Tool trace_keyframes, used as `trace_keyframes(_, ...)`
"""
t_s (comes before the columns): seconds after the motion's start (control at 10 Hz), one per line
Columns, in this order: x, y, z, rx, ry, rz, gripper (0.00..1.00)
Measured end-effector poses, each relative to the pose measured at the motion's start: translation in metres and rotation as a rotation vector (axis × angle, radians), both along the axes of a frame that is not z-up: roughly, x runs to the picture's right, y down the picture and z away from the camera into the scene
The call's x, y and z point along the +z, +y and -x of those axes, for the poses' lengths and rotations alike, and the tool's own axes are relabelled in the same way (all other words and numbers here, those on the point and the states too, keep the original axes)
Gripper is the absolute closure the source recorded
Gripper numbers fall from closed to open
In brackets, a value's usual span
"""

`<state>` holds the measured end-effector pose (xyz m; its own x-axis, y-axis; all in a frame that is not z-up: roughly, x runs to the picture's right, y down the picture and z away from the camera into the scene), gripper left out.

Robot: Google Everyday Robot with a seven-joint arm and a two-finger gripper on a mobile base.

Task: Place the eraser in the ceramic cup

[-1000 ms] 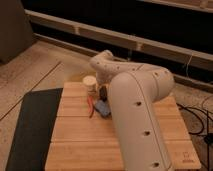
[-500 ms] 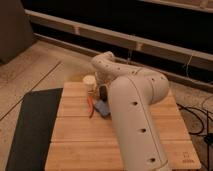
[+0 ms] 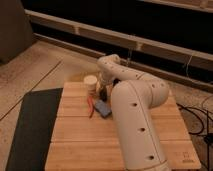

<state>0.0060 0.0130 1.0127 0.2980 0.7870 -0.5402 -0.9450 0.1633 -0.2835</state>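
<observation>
Eraser is honestly the hard part to pick out. There's a small dark lump right at the end of the gripper (image 3: 103, 92), and I can't say whether that's the eraser or just part of the gripper itself. Same goes for whether the gripper is apart, together or clamped on anything: can't tell from where I'm standing.

What is plain: the big white arm (image 3: 132, 120) comes up the middle of the wooden table (image 3: 75, 137) and bends back to the left at the far edge. That puts the gripper low over the boards, just to the right of the ceramic cup (image 3: 90, 83). The cup stands upright near the far left corner, very close to the gripper; whether they touch I can't make out.

On the near side of the gripper a flat blue block (image 3: 103, 108) lies on the wood. A red-handled tool (image 3: 90, 106) sits right beside its left edge. A dark mat (image 3: 29, 127) runs along the table's left side.
</observation>
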Motion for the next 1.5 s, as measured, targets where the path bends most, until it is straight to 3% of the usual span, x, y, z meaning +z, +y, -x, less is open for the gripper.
trace_keyframes(0.1,0.003,-0.001,-0.003,-0.001,0.001,-0.002,0.45)
trace_keyframes(0.5,0.006,-0.015,-0.006,-0.005,-0.009,-0.062,0.91)
trace_keyframes(0.6,0.005,-0.019,-0.006,-0.006,-0.008,-0.074,0.98)
trace_keyframes(0.8,-0.003,-0.034,-0.014,-0.004,0.035,-0.12,1.0)
trace_keyframes(1.0,-0.02,-0.064,-0.026,0.011,0.087,-0.207,1.0)
trace_keyframes(1.2,-0.049,-0.102,-0.029,-0.002,0.106,-0.33,1.0)
trace_keyframes(1.5,-0.096,-0.143,0.0,-0.11,0.05,-0.499,1.0)
